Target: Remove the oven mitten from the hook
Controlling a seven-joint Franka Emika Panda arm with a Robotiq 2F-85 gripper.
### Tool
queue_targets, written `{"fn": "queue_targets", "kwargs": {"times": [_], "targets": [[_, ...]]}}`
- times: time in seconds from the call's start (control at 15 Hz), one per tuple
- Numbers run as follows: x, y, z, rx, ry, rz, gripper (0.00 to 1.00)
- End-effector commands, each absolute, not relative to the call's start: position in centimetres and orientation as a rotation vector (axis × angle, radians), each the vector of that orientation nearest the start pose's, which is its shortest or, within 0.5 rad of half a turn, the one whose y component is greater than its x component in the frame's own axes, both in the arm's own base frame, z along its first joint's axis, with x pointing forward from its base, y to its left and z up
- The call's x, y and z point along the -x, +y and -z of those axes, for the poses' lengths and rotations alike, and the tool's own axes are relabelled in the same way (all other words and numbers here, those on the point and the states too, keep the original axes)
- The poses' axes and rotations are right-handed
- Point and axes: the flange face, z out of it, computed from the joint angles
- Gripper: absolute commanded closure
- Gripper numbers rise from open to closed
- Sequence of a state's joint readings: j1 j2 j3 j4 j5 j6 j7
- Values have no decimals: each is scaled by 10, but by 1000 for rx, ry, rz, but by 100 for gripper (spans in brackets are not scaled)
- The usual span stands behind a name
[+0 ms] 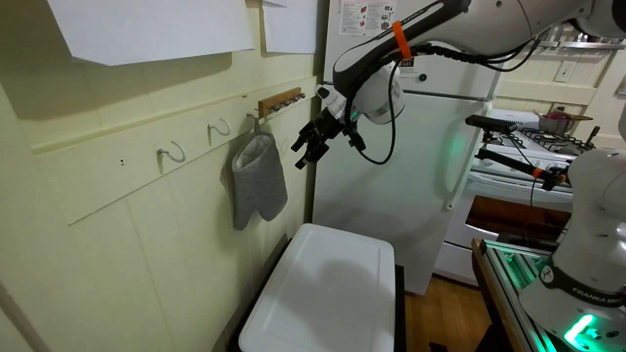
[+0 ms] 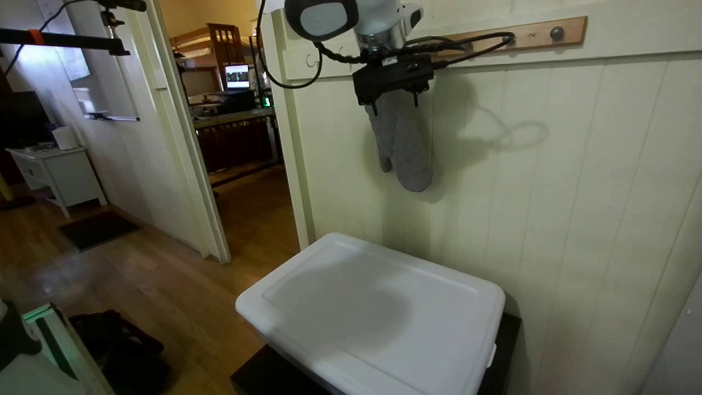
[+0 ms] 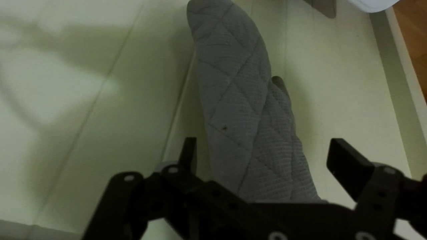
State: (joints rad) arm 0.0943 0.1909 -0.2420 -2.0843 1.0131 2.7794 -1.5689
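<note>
I had my gripper (image 3: 263,146) near the oven mitten (image 1: 261,178), its fingers (image 3: 348,166) spread wide apart and holding nothing. The mitten hung from the hook (image 1: 252,116) on the pale wall (image 1: 112,254), cuff at the top and rounded end down. In an exterior view I could make out a gap between it and the fingertips (image 1: 304,162), so the two were apart. In an exterior view my gripper stood in front of the mitten's upper part, hiding the cuff, and only the lower part (image 2: 408,156) showed beneath. On the wrist view the grey quilted fabric ran up between and beyond the fingers, thumb toward the right of the picture, with a small dark spot on it; the gripper's body covered the cuff end. Two more pale hooks (image 1: 174,152) sat along the wall to one side of the mitten, and to its other side a wooden rail (image 1: 279,101) with dark knobs. In both exterior views a white bin (image 2: 449,296), lid on, stood below the mitten, well apart from it. Behind the arm (image 1: 469,32) I saw a white fridge (image 1: 386,205).
</note>
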Motion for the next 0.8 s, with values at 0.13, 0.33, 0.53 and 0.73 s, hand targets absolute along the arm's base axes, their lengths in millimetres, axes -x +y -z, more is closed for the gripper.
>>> {"fn": "queue_targets", "kwargs": {"times": [0.13,0.33,0.53,0.73], "targets": [[-608,-138,-363,2753,-899,1222,0],[-614,-143,-352,2681,-915,1274,0],[-619,-145,-335,2599,-932,1294,0],[-623,-146,-320,2548,-953,1294,28]]}}
